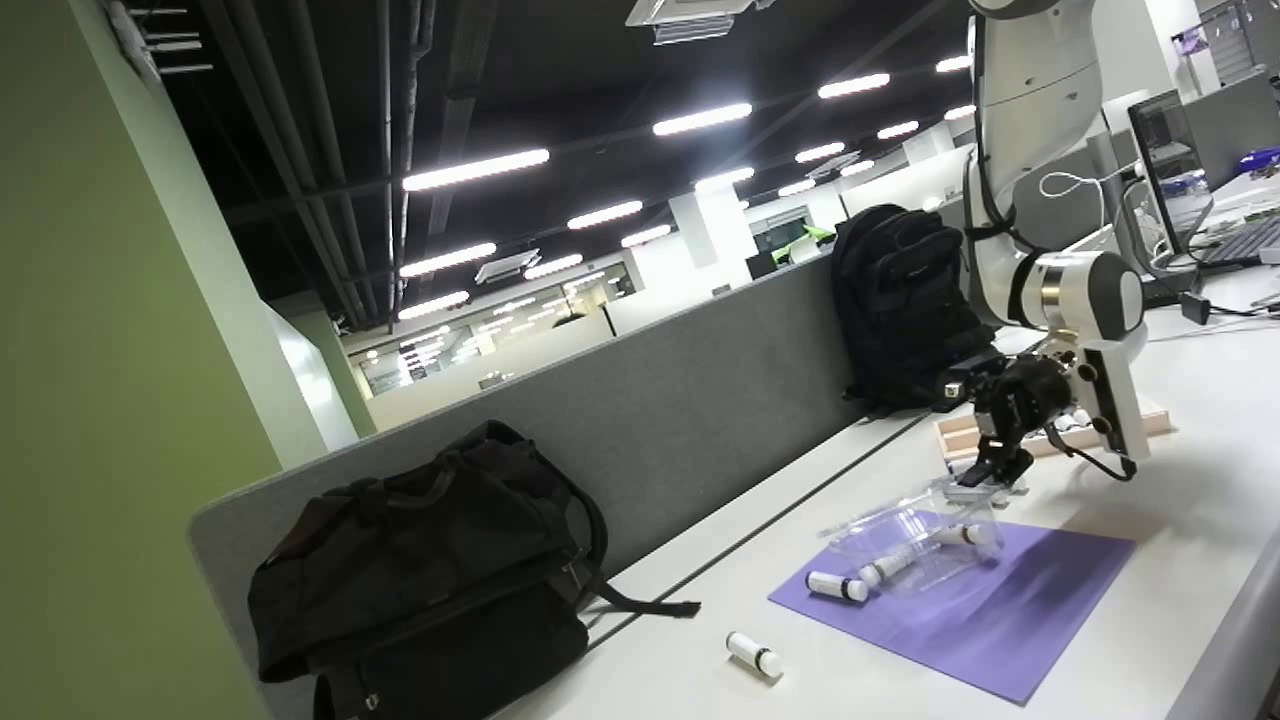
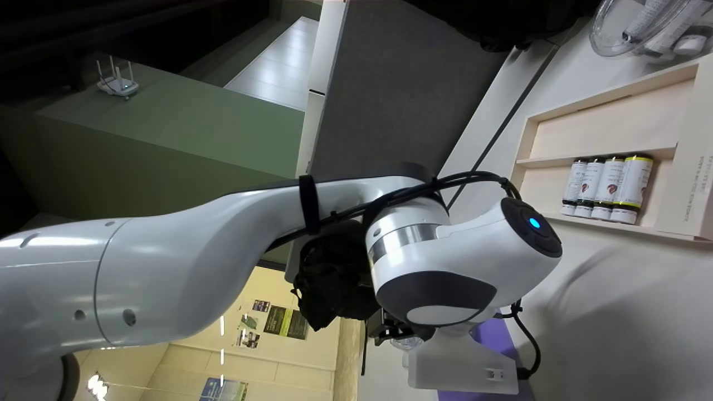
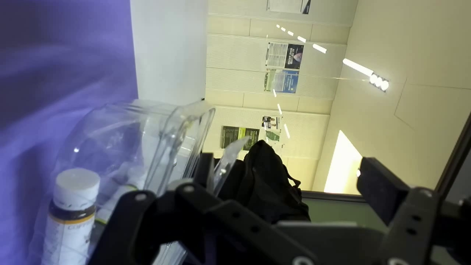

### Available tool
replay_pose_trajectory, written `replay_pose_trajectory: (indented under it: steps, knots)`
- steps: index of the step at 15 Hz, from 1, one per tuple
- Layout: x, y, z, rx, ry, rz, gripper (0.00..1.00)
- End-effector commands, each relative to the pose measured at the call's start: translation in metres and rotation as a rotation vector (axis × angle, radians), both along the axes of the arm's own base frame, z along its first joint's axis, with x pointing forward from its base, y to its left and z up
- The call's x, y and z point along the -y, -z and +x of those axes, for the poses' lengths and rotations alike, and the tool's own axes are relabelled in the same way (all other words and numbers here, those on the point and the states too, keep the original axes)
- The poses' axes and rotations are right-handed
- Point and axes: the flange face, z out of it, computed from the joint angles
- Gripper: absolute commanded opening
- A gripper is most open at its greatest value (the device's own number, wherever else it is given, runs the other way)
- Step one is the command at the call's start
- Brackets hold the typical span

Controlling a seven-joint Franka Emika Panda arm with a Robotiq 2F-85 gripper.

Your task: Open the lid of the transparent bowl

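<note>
The transparent bowl point(image 1: 925, 570) stands on a purple mat, with white bottles point(image 1: 890, 565) showing through it. Its clear lid point(image 1: 885, 518) sits tilted along the top, under my gripper point(image 1: 990, 475). In the wrist view the bowl point(image 3: 106, 136) is at left, with the lid's rim point(image 3: 184, 129) upright beside my left finger. My gripper point(image 3: 289, 175) is open, fingers wide apart. A thin clear flap point(image 3: 230, 158) stands just inside the left finger; the right finger is far from it. In an exterior view the arm hides most of the bowl.
One bottle point(image 1: 836, 586) lies on the purple mat point(image 1: 1050, 600) and another point(image 1: 755, 655) on the table. A wooden tray point(image 2: 613, 128) with bottles and another clear container point(image 2: 607, 33) are nearby. Black backpacks point(image 1: 430, 580) point(image 1: 900, 300) stand by the grey divider point(image 1: 700, 430).
</note>
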Motion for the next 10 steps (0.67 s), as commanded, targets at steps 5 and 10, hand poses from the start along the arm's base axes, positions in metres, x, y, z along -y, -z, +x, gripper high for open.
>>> replay_pose_trajectory:
  steps: [5,10]
  knots:
    - [0.001,-0.029,-0.009,0.014,0.012,-0.026,1.00]
    - [0.005,-0.042,-0.014,0.022,0.019,-0.032,1.00]
